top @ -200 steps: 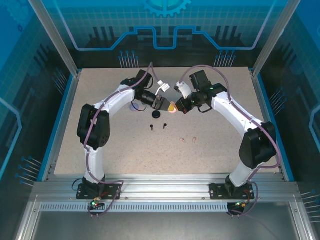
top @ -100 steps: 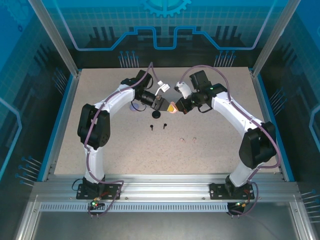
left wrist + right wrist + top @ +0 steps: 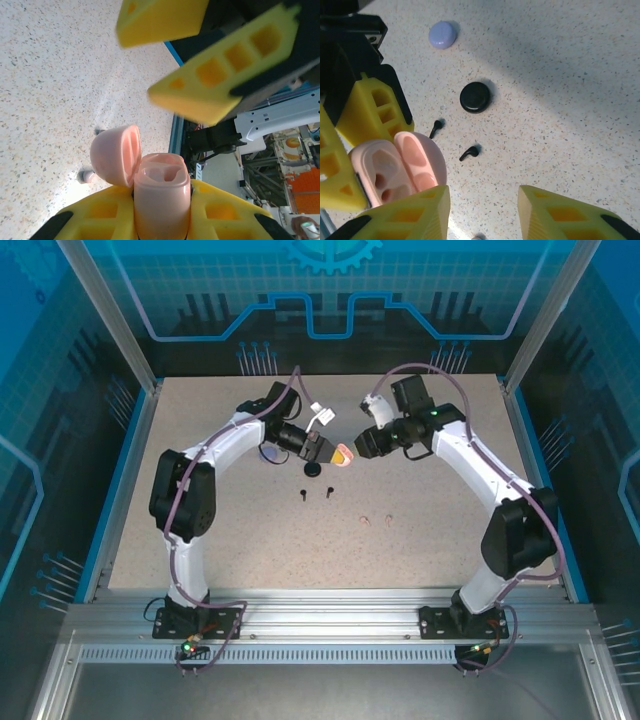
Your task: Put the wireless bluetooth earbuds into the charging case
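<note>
My left gripper (image 3: 161,207) is shut on the body of a pale pink charging case (image 3: 161,192), held above the table. Its lid (image 3: 116,155) is flipped open and both sockets are empty. From above, the case (image 3: 343,455) hangs between the two grippers. My right gripper (image 3: 481,210) stands open with nothing in it, just right of the case (image 3: 390,172). Two black earbuds (image 3: 469,152) (image 3: 436,127) lie on the table below. Two pale pink earbuds (image 3: 366,521) (image 3: 388,519) lie nearer the front.
A shut black round case (image 3: 475,97) lies just behind the black earbuds. A lilac case (image 3: 443,34) lies further back, under the left arm. The speckled table (image 3: 440,530) has a blue rim and walls around it.
My right gripper has opened and drawn back to the right, away from the pink case. My left gripper has tightened on the case and holds it in nearly the same place.
</note>
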Tool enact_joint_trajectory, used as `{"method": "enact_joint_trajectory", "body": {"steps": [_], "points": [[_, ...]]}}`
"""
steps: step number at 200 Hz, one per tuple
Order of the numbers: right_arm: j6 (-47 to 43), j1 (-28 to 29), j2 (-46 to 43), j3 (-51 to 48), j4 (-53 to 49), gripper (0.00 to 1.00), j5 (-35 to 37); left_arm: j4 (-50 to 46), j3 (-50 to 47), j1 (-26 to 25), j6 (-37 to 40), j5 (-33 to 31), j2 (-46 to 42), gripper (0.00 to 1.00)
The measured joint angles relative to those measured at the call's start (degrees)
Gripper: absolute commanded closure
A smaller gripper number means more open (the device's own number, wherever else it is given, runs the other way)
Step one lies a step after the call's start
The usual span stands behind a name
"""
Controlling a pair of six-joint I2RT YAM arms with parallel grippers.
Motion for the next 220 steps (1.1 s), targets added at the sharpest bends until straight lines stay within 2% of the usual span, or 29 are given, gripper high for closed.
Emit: {"method": "enact_joint_trajectory", "body": {"steps": [38, 86, 115, 148, 182, 220], "points": [[4.09, -1.95, -7.82, -2.56, 1.75, 0.52, -2.99, 10.01, -10.91, 1.92, -5.68, -3.13, -8.79, 1.00], [12.24, -2.14, -14.71, -9.88, 2.73, 0.51, -3.43, 27.39, -25.09, 2.54, -14.10, -11.04, -23.21, 1.00], [17.03, -0.83, -14.69, -15.87, 2.45, 0.50, -0.07, 38.84, -34.18, 2.49, -18.71, -18.29, -31.15, 1.00], [19.54, 3.67, -14.29, -21.42, 1.77, 0.50, 5.16, 50.71, -43.76, 2.05, -22.18, -27.93, -38.99, 1.00], [20.61, 8.26, -11.47, -24.26, 1.84, 0.50, 10.49, 58.29, -48.13, -0.55, -22.03, -36.06, -44.46, 1.00], [21.03, 12.09, -4.00, -24.87, 2.38, 0.50, 14.86, 64.17, -50.95, -1.95, -21.81, -41.18, -49.07, 1.00]]}}
